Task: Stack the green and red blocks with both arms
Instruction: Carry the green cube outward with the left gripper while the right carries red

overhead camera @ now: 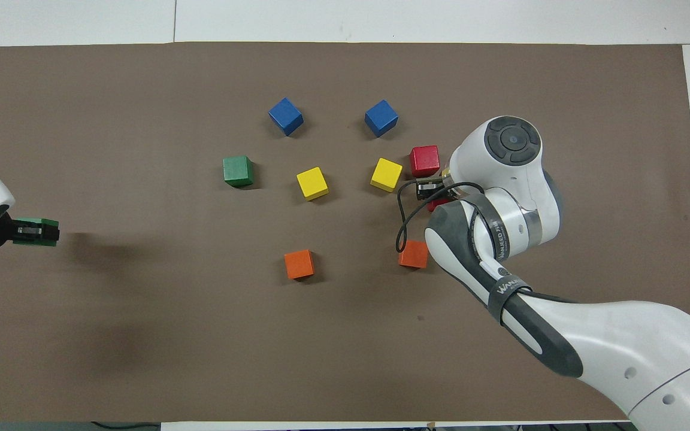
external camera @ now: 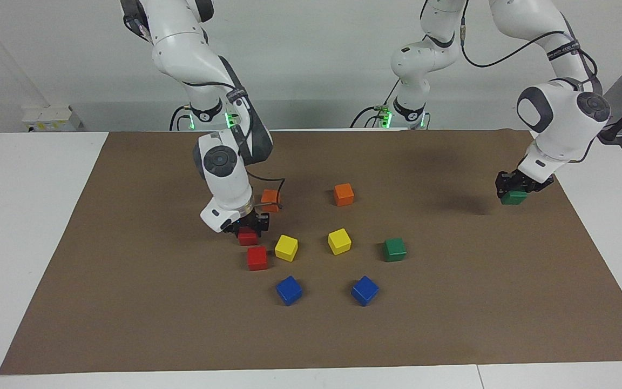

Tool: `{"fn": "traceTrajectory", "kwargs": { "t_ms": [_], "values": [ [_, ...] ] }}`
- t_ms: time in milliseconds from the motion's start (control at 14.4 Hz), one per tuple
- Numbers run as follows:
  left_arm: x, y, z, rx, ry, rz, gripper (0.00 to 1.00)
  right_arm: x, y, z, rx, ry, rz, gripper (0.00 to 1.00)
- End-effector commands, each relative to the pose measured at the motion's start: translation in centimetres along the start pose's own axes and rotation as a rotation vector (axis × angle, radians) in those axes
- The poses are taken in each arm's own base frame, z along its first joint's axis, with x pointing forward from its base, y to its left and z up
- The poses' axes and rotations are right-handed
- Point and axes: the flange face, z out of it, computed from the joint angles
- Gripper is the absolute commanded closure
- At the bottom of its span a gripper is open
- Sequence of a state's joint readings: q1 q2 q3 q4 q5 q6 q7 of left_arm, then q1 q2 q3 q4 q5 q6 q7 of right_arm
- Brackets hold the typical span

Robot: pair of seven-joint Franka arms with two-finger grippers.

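My right hand (external camera: 247, 229) sits low at centre-left of the facing view, closed around a red block (external camera: 248, 236). From overhead my own wrist and forearm cover most of that block; only a sliver of red shows under the hand. The other red block (external camera: 257, 258) lies free just below it in the facing view, beside a yellow block (external camera: 286, 248).

My left hand (external camera: 514, 190) is at the right edge of the facing view, closed on a green block (external camera: 514, 198) over the brown mat (external camera: 127, 302), close to where the mat ends and the white counter (external camera: 602, 216) begins. Overhead, that arm is cut off by the frame's left border, with only the wrist tip and the block showing. The second green block (external camera: 395, 249) rests alone right of centre.

The mat's lower edge in the facing view is bare, and so is the wide stretch between the green block on the mat and my left hand.
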State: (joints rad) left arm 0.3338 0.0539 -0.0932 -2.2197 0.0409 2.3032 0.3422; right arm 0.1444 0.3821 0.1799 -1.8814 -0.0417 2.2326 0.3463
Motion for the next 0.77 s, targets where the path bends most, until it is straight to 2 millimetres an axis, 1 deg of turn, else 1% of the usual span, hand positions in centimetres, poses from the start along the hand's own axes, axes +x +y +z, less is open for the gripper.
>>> {"fn": "traceTrajectory", "kwargs": {
  "t_ms": [0,70,139,209,278,348,487,557,696],
  "values": [
    [-1.8,0.4,1.7,0.010,0.033,-0.002,1.00,1.4,2.7,-5.5,-0.024,-0.009,-0.005,1.00],
    [-1.7,0.3,1.8,0.011,0.034,-0.002,1.00,2.6,4.7,-8.3,-0.030,-0.033,-0.033,1.00],
    [-1.6,0.3,2.0,0.010,0.036,0.000,1.00,3.7,8.4,-9.7,-0.029,-0.044,-0.049,1.00],
    [-1.6,0.2,2.7,0.010,0.041,-0.004,1.00,4.3,12.9,-9.9,-0.026,-0.038,-0.054,1.00],
    [-1.8,-0.6,3.2,0.013,0.050,-0.019,1.00,4.6,17.5,-9.1,-0.019,-0.003,-0.058,1.00],
    [-1.8,-0.5,3.7,0.013,0.055,-0.019,1.00,4.5,20.7,-8.2,-0.017,0.018,-0.063,1.00],
    [-1.9,-0.6,4.0,0.015,0.065,-0.022,1.00,4.3,23.6,-7.0,-0.013,0.013,-0.053,1.00],
    [-2.0,-0.9,4.5,0.010,0.061,-0.030,1.00,4.0,24.3,-6.1,-0.009,0.000,-0.044,1.00],
    [-2.0,-0.9,5.0,-0.005,0.066,-0.052,1.00,3.8,24.6,-4.2,-0.004,-0.003,-0.038,1.00]
  ]
}}
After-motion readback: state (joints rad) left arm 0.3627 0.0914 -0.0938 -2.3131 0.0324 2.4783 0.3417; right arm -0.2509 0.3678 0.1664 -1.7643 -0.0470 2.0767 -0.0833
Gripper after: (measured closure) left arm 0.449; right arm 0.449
